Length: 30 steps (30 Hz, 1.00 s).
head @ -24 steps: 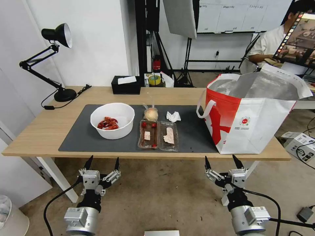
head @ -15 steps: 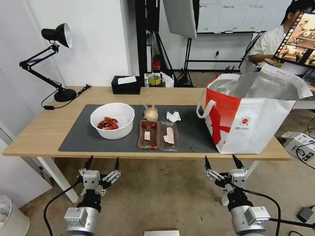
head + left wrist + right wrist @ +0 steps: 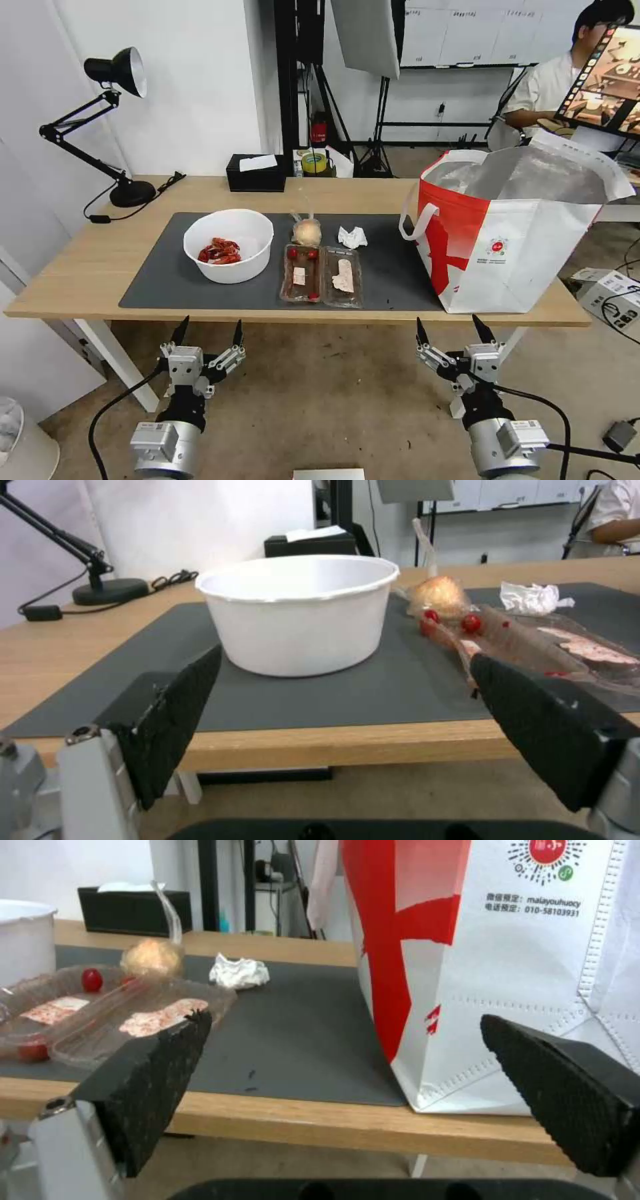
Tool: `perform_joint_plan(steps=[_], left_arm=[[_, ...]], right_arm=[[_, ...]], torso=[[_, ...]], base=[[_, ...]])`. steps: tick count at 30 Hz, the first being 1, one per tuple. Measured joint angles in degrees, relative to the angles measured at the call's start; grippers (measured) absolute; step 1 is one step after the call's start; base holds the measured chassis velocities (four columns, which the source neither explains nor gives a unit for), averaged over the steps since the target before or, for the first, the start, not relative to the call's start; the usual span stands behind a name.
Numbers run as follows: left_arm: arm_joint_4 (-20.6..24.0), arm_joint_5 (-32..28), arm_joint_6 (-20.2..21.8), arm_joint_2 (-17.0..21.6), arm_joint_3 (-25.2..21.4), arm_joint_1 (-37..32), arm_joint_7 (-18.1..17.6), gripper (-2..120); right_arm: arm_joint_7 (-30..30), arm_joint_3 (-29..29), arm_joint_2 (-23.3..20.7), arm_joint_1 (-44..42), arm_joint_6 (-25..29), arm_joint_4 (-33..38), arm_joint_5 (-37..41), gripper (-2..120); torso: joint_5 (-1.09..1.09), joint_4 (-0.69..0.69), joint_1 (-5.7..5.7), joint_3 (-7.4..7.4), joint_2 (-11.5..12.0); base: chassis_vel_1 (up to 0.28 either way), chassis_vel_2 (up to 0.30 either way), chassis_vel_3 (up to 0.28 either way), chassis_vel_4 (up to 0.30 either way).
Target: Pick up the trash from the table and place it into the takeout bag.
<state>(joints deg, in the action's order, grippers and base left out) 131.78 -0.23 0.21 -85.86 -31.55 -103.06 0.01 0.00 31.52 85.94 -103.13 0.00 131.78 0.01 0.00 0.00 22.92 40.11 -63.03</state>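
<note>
Well apart: bowl [image 3: 229,245] on table [image 3: 80,267], left gripper [image 3: 207,330] below edge.

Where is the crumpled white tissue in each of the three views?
Head view: crumpled white tissue on the dark grey mat, just beyond the clear hinged food tray.
Left wrist view: tissue past the tray.
Right wrist view: tissue beyond the tray.
Shared landmark: the tray.
</note>
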Motion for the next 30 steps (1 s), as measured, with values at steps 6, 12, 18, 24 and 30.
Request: perform_joint_plan(steps=[6,12,18,24,30], left_arm=[[1.34,-5.35,5.67,2.36,-1.42,1.74,-1.78,100],[3.73,-14.58,15.57,6.43,-3.87,4.73,-5.01,100],[6.16,-23.94,25.54,10.56,-6.36,7.80,-8.19,100],[7.52,-29.13,26.07,12.87,-7.81,8.33,-9.18,100],[7.10,-28.20,24.26,12.68,-7.50,7.93,-8.79,100]], right_arm=[[-0.36,2.21,-3.03,0.47,-4.49,1.62,3.40,100],[-0.80,4.84,-7.08,1.04,-9.44,3.54,7.79,100],[-1.94,10.01,-13.84,2.25,-19.53,7.31,16.54,100],[-2.76,13.75,-18.79,3.15,-26.84,10.06,22.90,100],[-4.14,12.20,-18.48,4.49,-23.97,7.69,27.70,100]], torso=[[0.00,0.00,0.00,0.00,0.00],[-0.02,0.00,0.00,0.00,0.00],[0.00,0.00,0.00,0.00,0.00],[0.01,0.01,0.00,0.01,0.01],[0.02,0.01,0.00,0.00,0.01]], base=[[0.000,0.000,0.000,0.000],[0.000,0.000,0.000,0.000],[0.000,0.000,0.000,0.000],[0.000,0.000,0.000,0.000],[0.000,0.000,0.000,0.000]])
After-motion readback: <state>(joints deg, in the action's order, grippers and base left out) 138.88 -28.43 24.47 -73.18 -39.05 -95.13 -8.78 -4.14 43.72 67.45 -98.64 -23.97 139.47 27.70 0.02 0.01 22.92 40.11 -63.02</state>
